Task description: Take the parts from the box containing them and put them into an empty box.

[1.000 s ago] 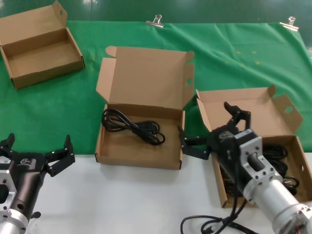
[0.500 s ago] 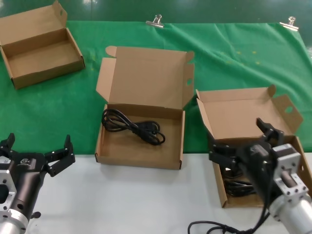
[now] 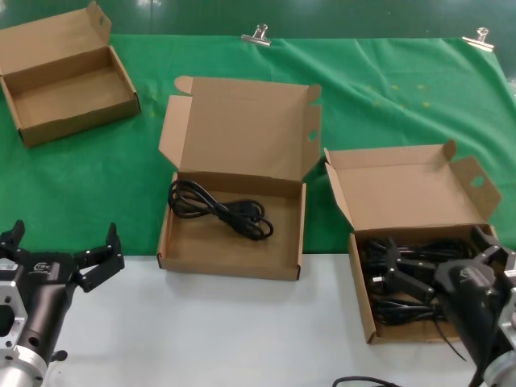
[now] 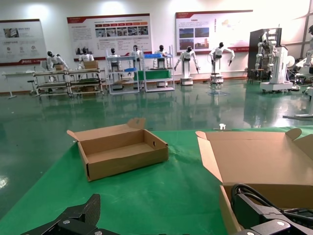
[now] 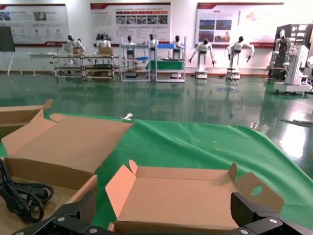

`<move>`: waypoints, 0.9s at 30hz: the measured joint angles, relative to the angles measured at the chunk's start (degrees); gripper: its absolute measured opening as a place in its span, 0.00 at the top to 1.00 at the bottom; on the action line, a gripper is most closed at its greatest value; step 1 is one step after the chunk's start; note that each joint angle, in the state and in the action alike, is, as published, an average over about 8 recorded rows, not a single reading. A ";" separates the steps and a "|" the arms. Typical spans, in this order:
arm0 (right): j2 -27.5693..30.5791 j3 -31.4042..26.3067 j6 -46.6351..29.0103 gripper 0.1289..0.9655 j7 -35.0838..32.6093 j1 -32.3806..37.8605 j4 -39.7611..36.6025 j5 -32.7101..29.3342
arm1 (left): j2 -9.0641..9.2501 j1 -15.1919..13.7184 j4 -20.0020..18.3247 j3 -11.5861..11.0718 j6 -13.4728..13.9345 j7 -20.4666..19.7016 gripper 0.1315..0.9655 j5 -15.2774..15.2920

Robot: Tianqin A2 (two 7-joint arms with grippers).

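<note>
As we read the desk (image 3: 201,330) from left to right, we list:

1. Left hand (image 3: 60,258): parked low over the white front of the desk, fingers spread wide, holding nothing.
2. Spare cardboard box (image 3: 68,81): far back on the green cloth (image 3: 145,161), nothing in it.
3. Middle box (image 3: 232,234): lid propped up, one black power cord (image 3: 218,211) already lying coiled in its tray.
4. Right box (image 3: 407,201): lid up, tray full of tangled black cords (image 3: 427,250).
5. Right hand (image 3: 442,262): held in the air above that right tray, fingers parted wide, gripping nothing as far as we can see.

Step in hand, as we judge it: drawing back to rest after laying the cord in the middle box. Next we need the right hand to stay still, open, at its resting place.
</note>
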 joint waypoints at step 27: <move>-0.05 0.20 -0.05 0.00 0.18 -0.15 0.04 -0.17 | 0.00 0.00 0.00 0.00 0.00 0.00 0.00 0.00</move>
